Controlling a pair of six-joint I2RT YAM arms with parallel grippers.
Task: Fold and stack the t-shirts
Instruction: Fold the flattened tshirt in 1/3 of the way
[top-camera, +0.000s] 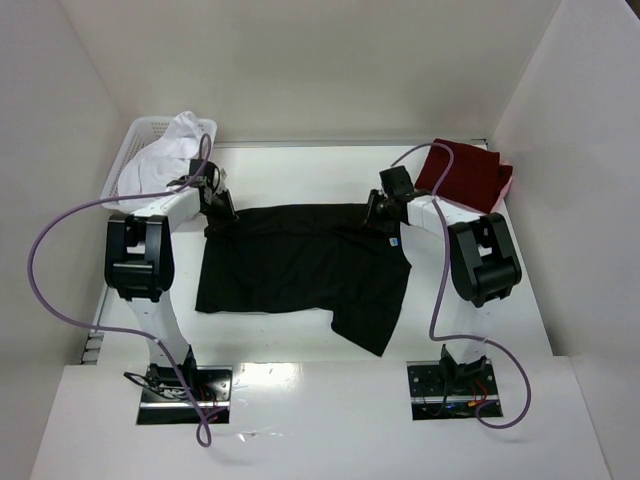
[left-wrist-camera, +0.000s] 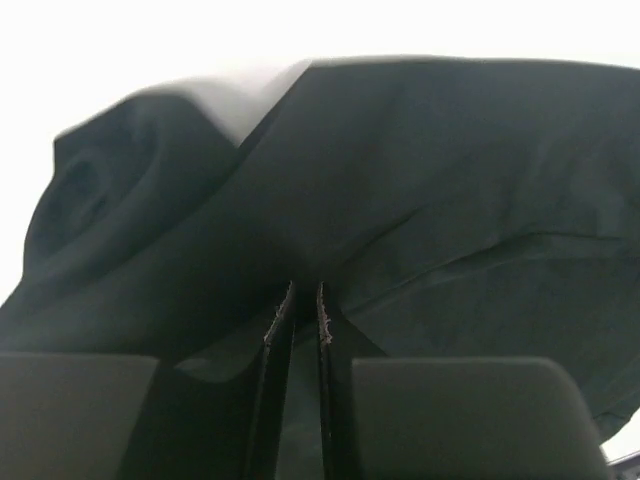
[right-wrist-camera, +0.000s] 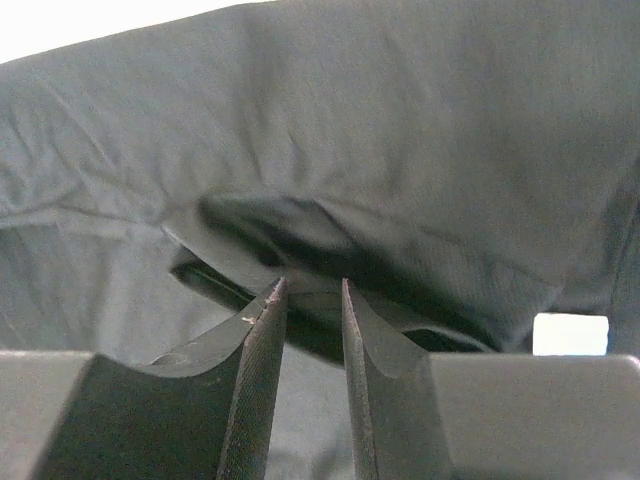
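**A:** Left tool and right tool, what are they doing?

**B:** The left is shut and the right part open at the far edge of the black t-shirt, at 10 and 2 o'clock.

**A:** And the cloth?

**B:** It's spread on the surface, long axis 9 to 3, lying toward 6 o'clock from both. Neither arm is nearer.
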